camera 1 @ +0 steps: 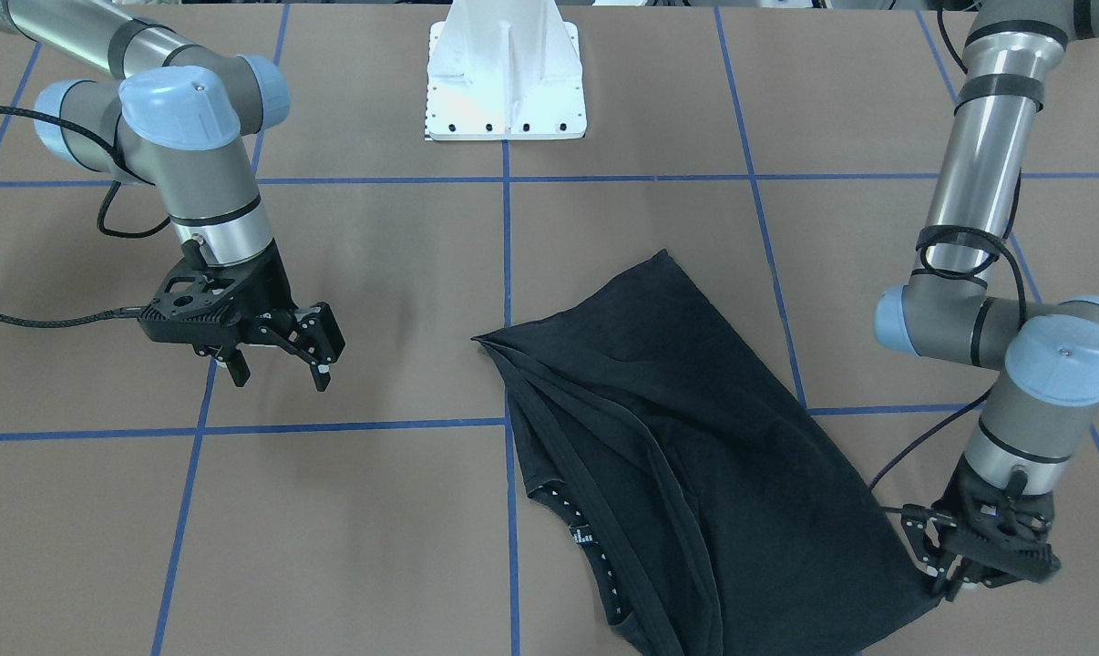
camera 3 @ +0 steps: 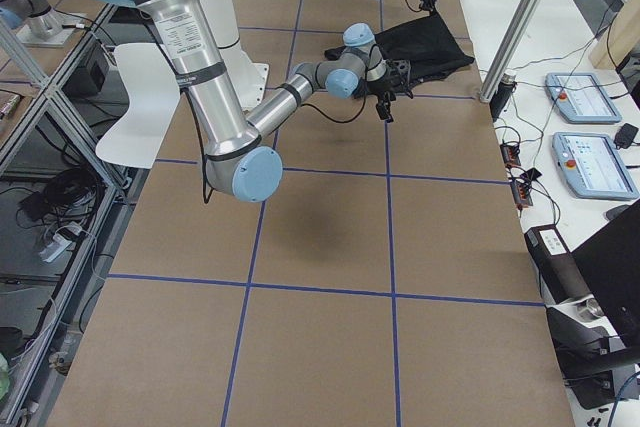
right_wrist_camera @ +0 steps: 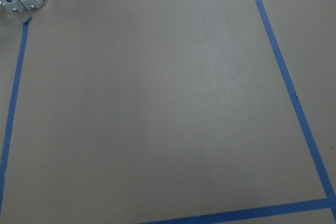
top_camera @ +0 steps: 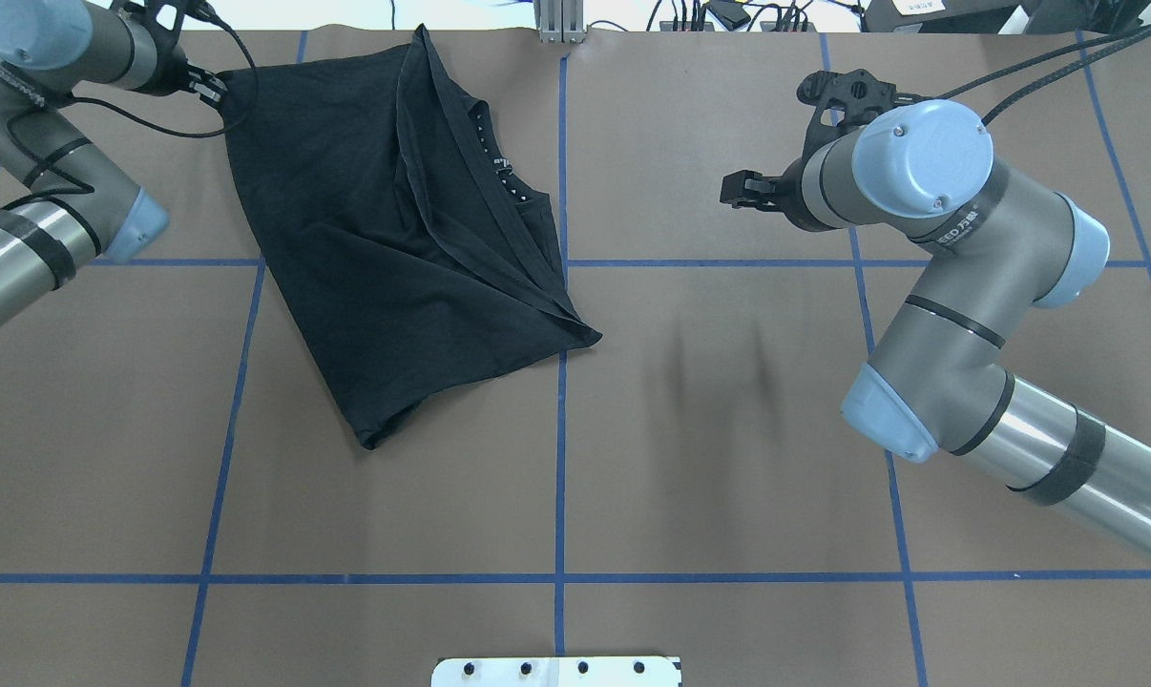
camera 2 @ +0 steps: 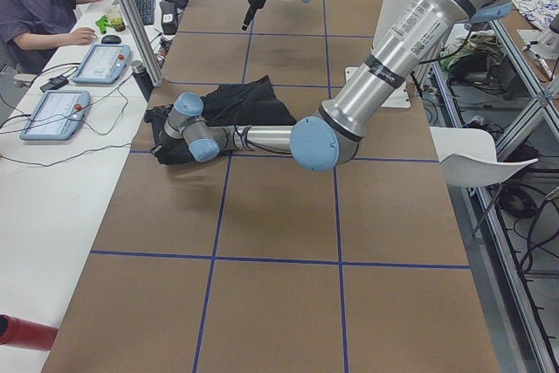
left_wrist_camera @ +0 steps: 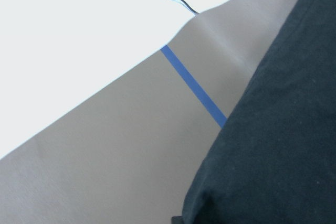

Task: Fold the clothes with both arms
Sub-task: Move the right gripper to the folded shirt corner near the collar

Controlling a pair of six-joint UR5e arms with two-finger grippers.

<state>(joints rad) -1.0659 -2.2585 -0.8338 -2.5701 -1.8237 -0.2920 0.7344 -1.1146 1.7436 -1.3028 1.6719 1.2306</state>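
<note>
The black T-shirt (camera 1: 695, 456) lies partly folded on the brown table, plain side up, with its collar and neck label showing at a fold (top_camera: 499, 172). My left gripper (camera 1: 946, 576) is low at the shirt's far-left corner (top_camera: 227, 86) and shut on that corner; the cloth pulls to a point there. In the left wrist view black cloth (left_wrist_camera: 283, 145) fills the right side. My right gripper (camera 1: 281, 374) hangs open above bare table, well clear of the shirt, with nothing between its fingers. It also shows in the overhead view (top_camera: 742, 188).
The white pedestal base (camera 1: 506, 82) stands at the robot's side of the table. Blue tape lines (top_camera: 561, 429) grid the brown surface. The shirt lies close to the far table edge (top_camera: 346, 31). A seated person (camera 2: 39, 10) and control tablets (camera 2: 54, 113) are beside that edge.
</note>
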